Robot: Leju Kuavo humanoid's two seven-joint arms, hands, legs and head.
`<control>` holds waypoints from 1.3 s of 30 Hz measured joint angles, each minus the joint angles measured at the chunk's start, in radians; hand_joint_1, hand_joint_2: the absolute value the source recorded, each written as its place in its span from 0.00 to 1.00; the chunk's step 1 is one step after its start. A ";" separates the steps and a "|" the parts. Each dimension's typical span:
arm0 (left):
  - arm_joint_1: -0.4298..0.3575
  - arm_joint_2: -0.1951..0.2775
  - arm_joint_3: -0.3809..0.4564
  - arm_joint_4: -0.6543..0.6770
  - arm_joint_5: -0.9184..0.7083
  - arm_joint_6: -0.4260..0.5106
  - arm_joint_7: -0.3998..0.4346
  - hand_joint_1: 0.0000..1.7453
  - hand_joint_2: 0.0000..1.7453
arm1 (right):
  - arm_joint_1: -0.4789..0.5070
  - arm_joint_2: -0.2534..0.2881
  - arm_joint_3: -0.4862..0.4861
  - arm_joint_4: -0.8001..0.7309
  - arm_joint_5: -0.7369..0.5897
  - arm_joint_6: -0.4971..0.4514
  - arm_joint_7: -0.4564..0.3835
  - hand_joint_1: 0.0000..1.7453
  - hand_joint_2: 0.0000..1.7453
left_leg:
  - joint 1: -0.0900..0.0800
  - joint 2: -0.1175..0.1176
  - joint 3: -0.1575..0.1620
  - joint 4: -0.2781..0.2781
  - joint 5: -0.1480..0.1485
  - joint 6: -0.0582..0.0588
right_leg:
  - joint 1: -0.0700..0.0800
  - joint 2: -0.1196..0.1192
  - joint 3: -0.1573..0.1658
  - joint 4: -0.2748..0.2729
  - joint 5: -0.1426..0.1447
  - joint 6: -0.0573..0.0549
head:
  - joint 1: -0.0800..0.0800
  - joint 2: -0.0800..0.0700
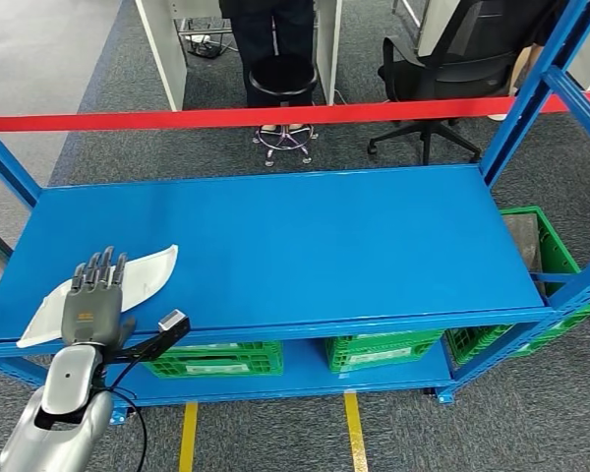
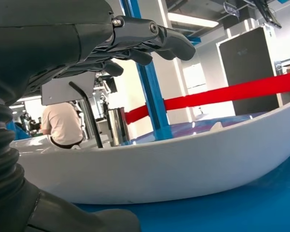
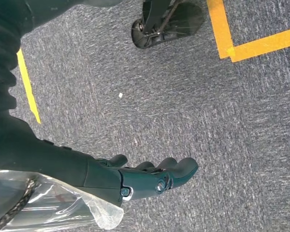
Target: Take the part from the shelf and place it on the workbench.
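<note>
Left wrist view has the dark fingers of the left hand stretched out straight above the white part, with a clear gap between them and the part's upper edge, and the thick grey thumb lying low on the near side of it. Nothing is clasped: the fingers are spread apart and extended, the hand holding nothing.

From the head view the left hand hovers over the middle of the part, a long, flat, pale piece with a pointed end, lying at the front left of the blue shelf, its lower end right at the shelf's front edge. A small camera on a black arm juts out beside the wrist.

The right hand hangs over grey carpet, fingers straight and close together, with nothing in them. Yellow tape lines cross the floor near it.

Under the shelf top sit green crates, and another green crate stands at the right end. A red barrier tape runs behind the shelf; beyond it are a black stool, an office chair, and the legs of a person.
</note>
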 joint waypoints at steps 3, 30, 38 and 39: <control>-0.003 0.000 -0.001 0.000 0.000 0.000 0.000 0.67 1.00 | 0.000 0.000 -0.001 0.000 0.000 0.000 0.000 0.00 1.00 | 0.000 0.000 0.000 0.000 0.000 0.000 | 0.000 0.000 0.000 0.000 0.000 0.000 | 0.000 0.000; -0.026 0.015 -0.048 0.009 -0.002 -0.114 0.042 1.00 1.00 | -0.003 0.000 -0.034 0.000 0.035 0.005 0.004 0.00 1.00 | 0.000 0.000 0.000 0.000 0.000 0.000 | 0.000 0.000 0.000 0.000 0.000 0.000 | 0.000 0.000; -0.030 0.030 -0.064 0.016 -0.002 -0.118 0.005 1.00 1.00 | -0.004 0.000 -0.049 0.000 0.043 0.008 0.002 0.00 1.00 | 0.000 0.000 0.000 0.000 0.000 0.000 | 0.000 0.000 0.001 0.000 0.000 0.000 | 0.000 0.000; -0.030 0.031 -0.065 0.016 -0.002 -0.118 0.005 1.00 1.00 | -0.004 0.000 -0.050 0.000 0.043 0.008 0.002 0.00 1.00 | 0.000 0.000 0.000 0.000 0.000 0.000 | 0.000 0.000 0.001 0.000 0.000 0.000 | 0.000 0.000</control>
